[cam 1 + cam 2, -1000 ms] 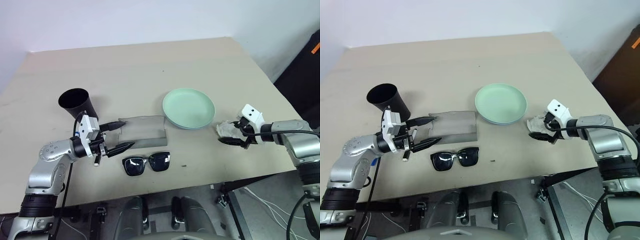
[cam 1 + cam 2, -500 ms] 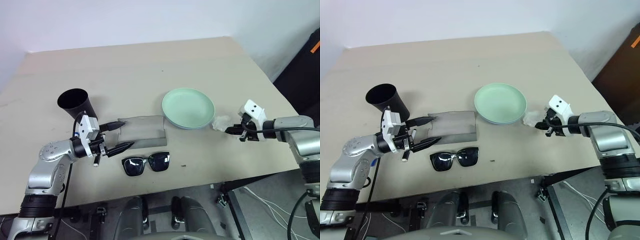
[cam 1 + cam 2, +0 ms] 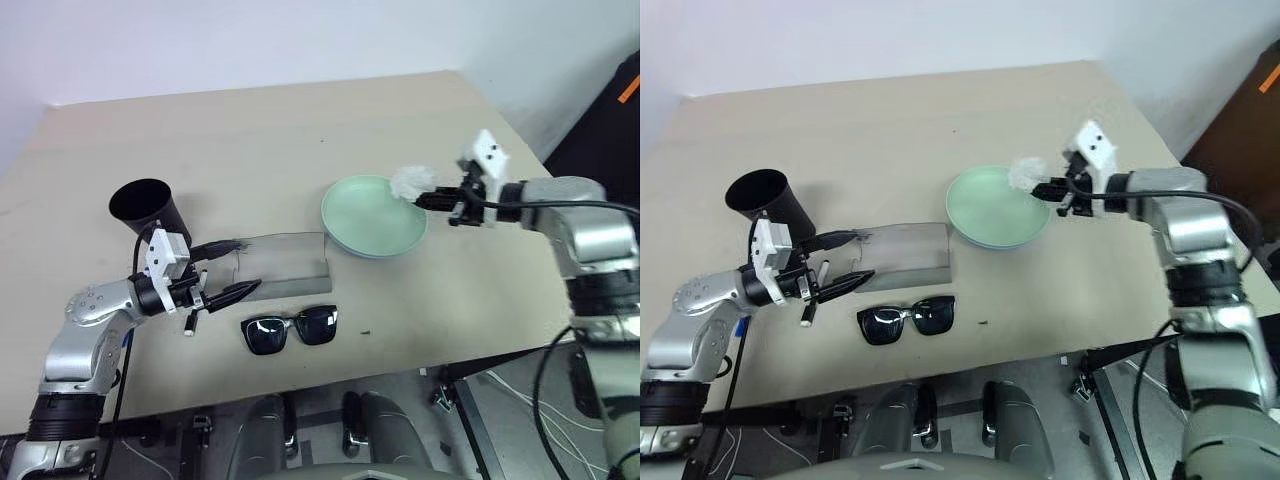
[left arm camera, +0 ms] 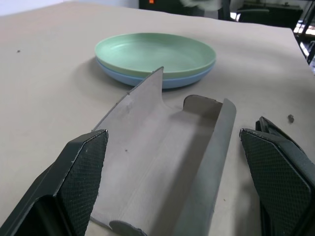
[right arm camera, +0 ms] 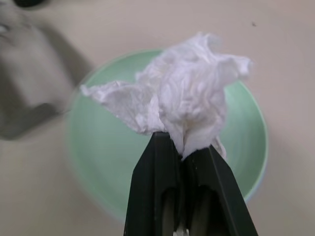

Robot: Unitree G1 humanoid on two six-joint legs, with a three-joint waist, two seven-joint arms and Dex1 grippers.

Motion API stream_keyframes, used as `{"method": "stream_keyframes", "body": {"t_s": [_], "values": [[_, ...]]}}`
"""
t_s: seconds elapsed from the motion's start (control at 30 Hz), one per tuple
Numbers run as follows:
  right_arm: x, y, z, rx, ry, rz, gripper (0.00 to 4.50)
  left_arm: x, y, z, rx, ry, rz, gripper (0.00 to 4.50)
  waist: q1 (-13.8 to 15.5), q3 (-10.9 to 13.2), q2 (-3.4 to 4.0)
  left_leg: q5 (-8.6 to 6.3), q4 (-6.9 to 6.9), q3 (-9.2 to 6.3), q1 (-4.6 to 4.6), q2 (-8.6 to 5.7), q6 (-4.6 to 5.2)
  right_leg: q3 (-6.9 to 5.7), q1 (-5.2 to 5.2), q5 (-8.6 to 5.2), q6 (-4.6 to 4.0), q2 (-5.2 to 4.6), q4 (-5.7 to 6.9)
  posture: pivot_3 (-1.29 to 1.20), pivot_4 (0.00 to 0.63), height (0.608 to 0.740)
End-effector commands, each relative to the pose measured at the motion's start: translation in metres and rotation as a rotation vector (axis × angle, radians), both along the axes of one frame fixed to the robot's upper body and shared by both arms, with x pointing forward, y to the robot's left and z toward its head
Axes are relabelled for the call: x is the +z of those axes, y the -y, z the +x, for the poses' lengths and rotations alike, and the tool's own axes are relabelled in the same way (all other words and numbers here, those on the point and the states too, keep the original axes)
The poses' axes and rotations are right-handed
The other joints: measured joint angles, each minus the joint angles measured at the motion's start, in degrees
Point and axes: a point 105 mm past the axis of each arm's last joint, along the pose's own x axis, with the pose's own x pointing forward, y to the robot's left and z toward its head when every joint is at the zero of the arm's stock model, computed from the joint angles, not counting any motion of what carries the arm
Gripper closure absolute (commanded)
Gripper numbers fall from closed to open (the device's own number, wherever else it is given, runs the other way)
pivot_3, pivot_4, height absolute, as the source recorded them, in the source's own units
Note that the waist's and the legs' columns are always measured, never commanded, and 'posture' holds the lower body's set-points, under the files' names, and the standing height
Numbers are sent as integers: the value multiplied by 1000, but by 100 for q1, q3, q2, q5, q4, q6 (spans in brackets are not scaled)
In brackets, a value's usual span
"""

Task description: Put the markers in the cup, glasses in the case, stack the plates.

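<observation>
Plates (image 3: 375, 216) are sitting stacked beneath the right gripper (image 3: 424, 200), which is pinching a crumpled tissue (image 5: 177, 101); the left gripper (image 3: 225, 268) is gaping beside the case (image 3: 285, 263).

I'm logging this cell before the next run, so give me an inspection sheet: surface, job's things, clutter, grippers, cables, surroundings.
Surface: tan table, mostly bare.
Job's things: mint green plate already stacked on the light blue plate; grey case lying open; sunglasses outside it, on the table nearer the robot; black cup standing upright at the table's left; a marker lies under the left gripper.
Clutter: crumpled white tissue.
Grippers: left gripper open, level, at the case's end; right gripper shut on the tissue, above the plates' rim.
Cables: white cables on the floor at right.
Surroundings: pale wall behind the table.
</observation>
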Motion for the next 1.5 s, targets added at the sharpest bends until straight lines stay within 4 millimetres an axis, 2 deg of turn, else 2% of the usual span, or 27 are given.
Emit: {"method": "stream_keyframes", "body": {"t_s": [0.03, 0.13, 0.23, 0.37, 0.53, 0.6, 0.77, 0.9, 1.0, 1.23, 1.5], "values": [[4, -7, 12, 18, 44, -16, 4446, 13, -2, -4, 7, 42, -4, 0, 27, 0, 0, 2, -5, 1, 0, -2, 3, 0, -1, 6, 10, 0, -2, 0, 150, 740], [-2, -17, 23, 12, 20, -19, 4446, 15, -1, -6, 16, 45, -7, 0, 23, 1, 2, 4, -12, 4, -1, -3, 5, 1, -4, 10, 17, 0, -2, 0, 150, 740], [-4, -32, 24, 72, 20, 3, 3767, 15, -2, -7, 28, 41, -9, 0, 16, 1, 2, 5, -12, 5, 1, -2, 5, 1, -2, 11, 19, 3, -1, 0, 150, 740], [-10, -38, 27, 87, 15, -36, 2407, 13, -2, -8, 31, 36, -8, 0, 14, 1, 2, 5, -11, 5, 5, -1, 5, 1, 0, 11, 19, 3, 2, 0, 150, 740], [-3, -43, 20, 157, 18, -39, 539, 10, -7, -11, 47, 33, -3, 0, 10, 1, 2, 5, -10, 5, 5, -1, 4, 2, 0, 11, 19, 2, 2, 0, 150, 740], [1, -44, 17, 177, 23, -36, 39, 9, -8, -13, 53, 33, -3, 0, 5, 1, 2, 5, -11, 5, 5, -1, 4, 2, 0, 11, 19, 2, 2, 0, 150, 740], [28, -55, 6, 245, 41, 27, 39, 8, -13, -16, 75, 33, -5, 0, -23, 2, 4, 4, -12, 5, 5, 1, 3, 2, -2, 11, 18, 2, 3, 0, 150, 740], [43, -92, -30, 442, -86, 110, 39, 10, -19, -17, 93, 38, 3, 0, -84, 2, 4, 4, -12, 4, 6, 2, 3, 3, -3, 11, 16, -2, 6, 0, 150, 740], [35, -120, -58, 592, -225, 94, 39, 11, -23, -16, 104, 42, 13, 0, -100, 2, 4, 4, -13, 4, 8, 3, 3, 3, -4, 20, 0, -2, 8, 0, 150, 740], [5, -159, -93, 796, -396, -31, 39, 16, -31, -18, 109, 46, 25, 0, -79, 1, 3, -5, -10, 3, 7, 2, -12, 0, -2, 5, -9, -6, 5, 0, 150, 740], [-29, -179, -88, 809, -458, -204, 39, 15, -48, -30, 121, 15, 79, 0, -102, 1, 3, -5, -16, 5, 3, 2, -13, 0, -10, 13, -23, -6, 2, 0, 150, 740]]}}
